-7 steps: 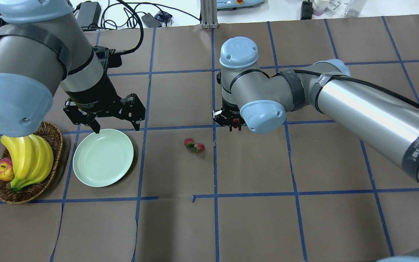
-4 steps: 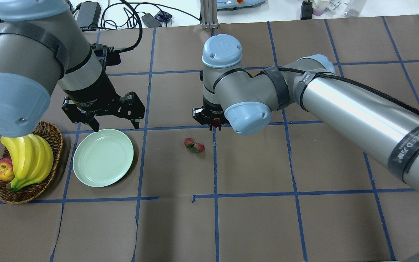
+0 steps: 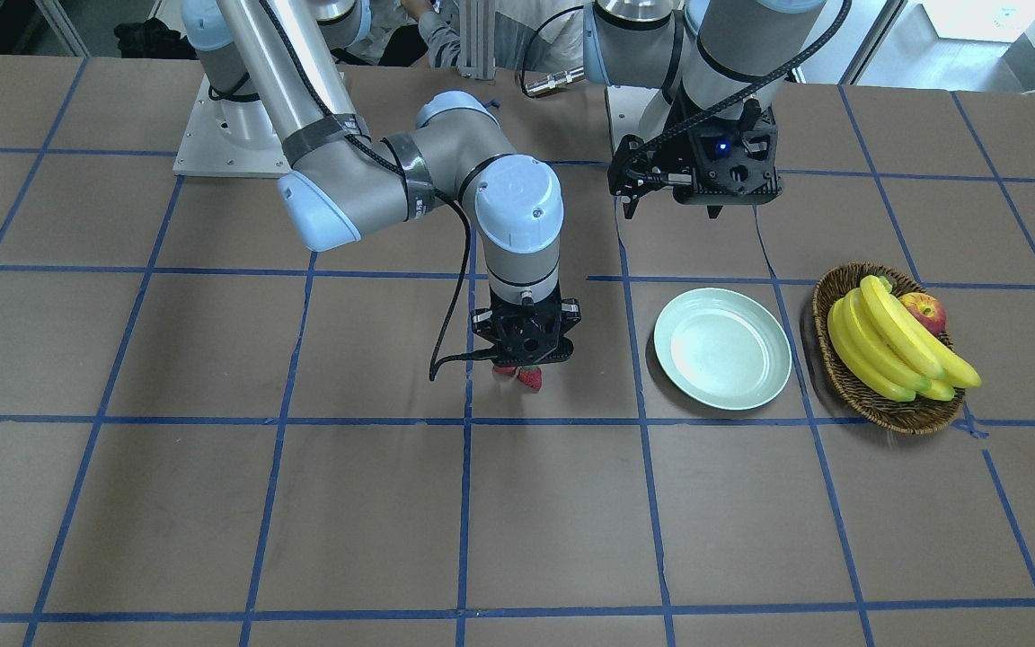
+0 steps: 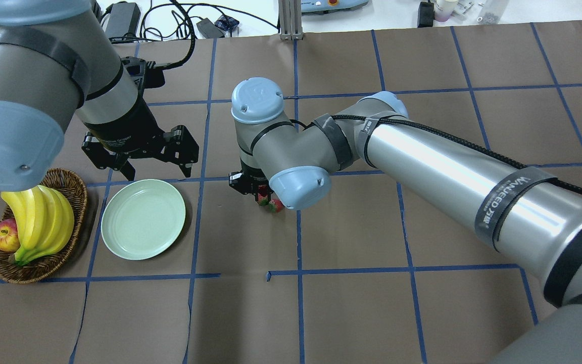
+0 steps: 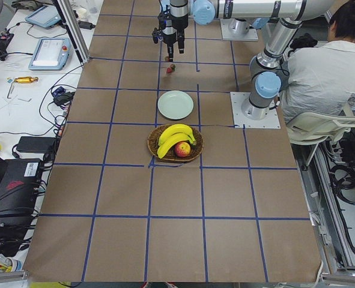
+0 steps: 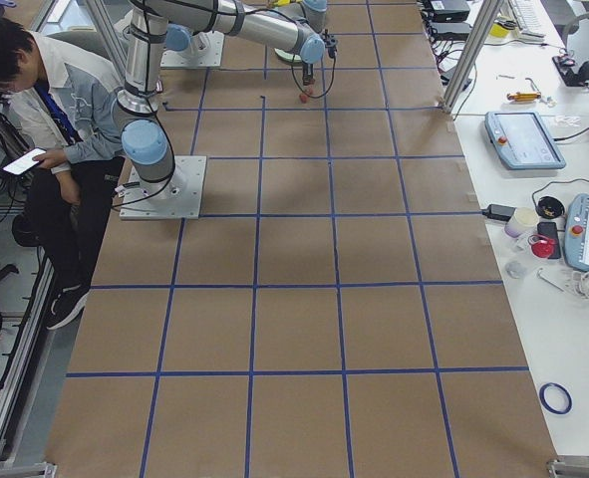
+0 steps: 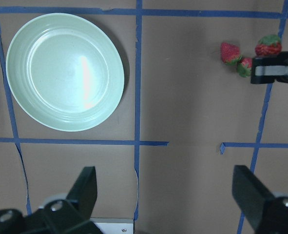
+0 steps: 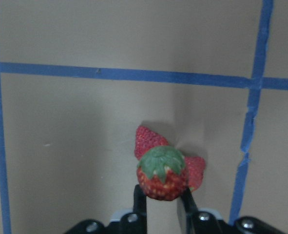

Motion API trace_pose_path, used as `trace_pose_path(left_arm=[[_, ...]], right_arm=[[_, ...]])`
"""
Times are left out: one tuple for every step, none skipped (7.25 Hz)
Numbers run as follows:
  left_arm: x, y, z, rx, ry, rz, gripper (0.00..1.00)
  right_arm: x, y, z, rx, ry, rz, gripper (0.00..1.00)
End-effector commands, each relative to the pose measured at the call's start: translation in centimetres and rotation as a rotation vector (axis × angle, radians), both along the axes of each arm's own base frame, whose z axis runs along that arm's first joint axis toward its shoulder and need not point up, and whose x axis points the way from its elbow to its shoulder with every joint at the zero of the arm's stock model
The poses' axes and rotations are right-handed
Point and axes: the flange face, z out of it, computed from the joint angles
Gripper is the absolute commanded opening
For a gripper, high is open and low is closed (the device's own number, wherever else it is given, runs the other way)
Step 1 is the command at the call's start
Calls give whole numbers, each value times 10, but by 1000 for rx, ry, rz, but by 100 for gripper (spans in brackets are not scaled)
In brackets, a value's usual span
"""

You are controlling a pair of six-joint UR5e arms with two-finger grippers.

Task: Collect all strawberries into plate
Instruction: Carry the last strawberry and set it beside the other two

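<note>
My right gripper [image 8: 162,195] is shut on one red strawberry [image 8: 162,173] with its green top facing the wrist camera. It hangs just above the other two strawberries [image 8: 147,140] lying side by side on the brown table. In the overhead view the right gripper [image 4: 258,191] sits over this pair [image 4: 276,205], left of a blue tape line. The pale mint-green plate [image 4: 143,226] lies to the left with nothing in it, and also shows in the left wrist view [image 7: 66,70]. My left gripper [image 4: 154,174] is open and empty, hovering just behind the plate.
A brown wicker basket [image 4: 71,189] with bananas [image 4: 43,217] and a red-yellow apple [image 4: 5,236] stands left of the plate. Blue tape lines grid the brown table. Cables and devices lie beyond the far edge. A seated person [image 5: 324,66] is behind the robot.
My right arm has swung left with the strawberry in its grip, from right of the two lying strawberries to directly over them. The left gripper has barely shifted.
</note>
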Motion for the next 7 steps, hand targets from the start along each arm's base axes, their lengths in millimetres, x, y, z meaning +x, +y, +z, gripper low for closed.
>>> trace_pose_path(left_arm=[[11, 1, 10, -17, -79, -10, 100], [11, 1, 10, -17, -80, -10, 100], [12, 1, 10, -17, -80, -8, 100], [12, 1, 10, -17, -80, -8, 100], [12, 1, 10, -14, -80, -8, 100], [12, 1, 10, -14, -80, -8, 100], [12, 1, 10, -14, -80, -8, 100]], right_arm=[[13, 11, -4, 13, -13, 21, 0], [14, 15, -7, 20, -8, 30, 0], [17, 18, -14, 31, -2, 45, 10], [18, 18, -20, 40, 1, 49, 39], [19, 19, -22, 45, -3, 50, 47], [22, 20, -25, 67, -31, 51, 68], [22, 20, -25, 68, -30, 49, 79]])
